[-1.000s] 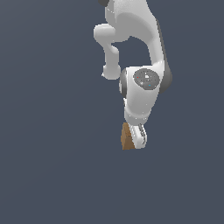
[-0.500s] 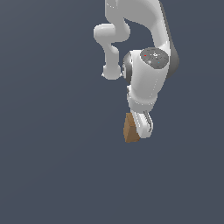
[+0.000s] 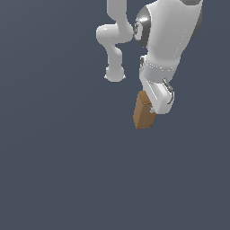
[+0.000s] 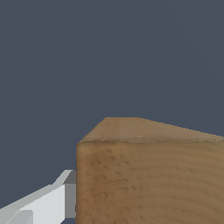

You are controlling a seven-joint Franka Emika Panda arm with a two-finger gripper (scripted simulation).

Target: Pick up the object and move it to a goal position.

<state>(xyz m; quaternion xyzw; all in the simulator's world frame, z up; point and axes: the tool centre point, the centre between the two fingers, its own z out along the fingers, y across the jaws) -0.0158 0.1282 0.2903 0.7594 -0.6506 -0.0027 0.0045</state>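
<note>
The object, an orange-brown wooden block [image 3: 143, 111], hangs tilted in the air below the white arm in the exterior view. My gripper [image 3: 155, 108] is shut on the block, with the white hand pressed against the block's side toward the exterior view's right. In the wrist view the block [image 4: 148, 175] fills much of the picture, and one white finger [image 4: 48, 201] lies flat against its side. The other finger is hidden behind the block.
The white arm [image 3: 166, 36] rises out of the exterior view's top. A plain dark grey-blue ground [image 3: 58, 170] spreads all around.
The arm has lifted the block upward and toward the exterior view's right. The hand and wrist have come nearer the camera and look larger. The grip has not changed.
</note>
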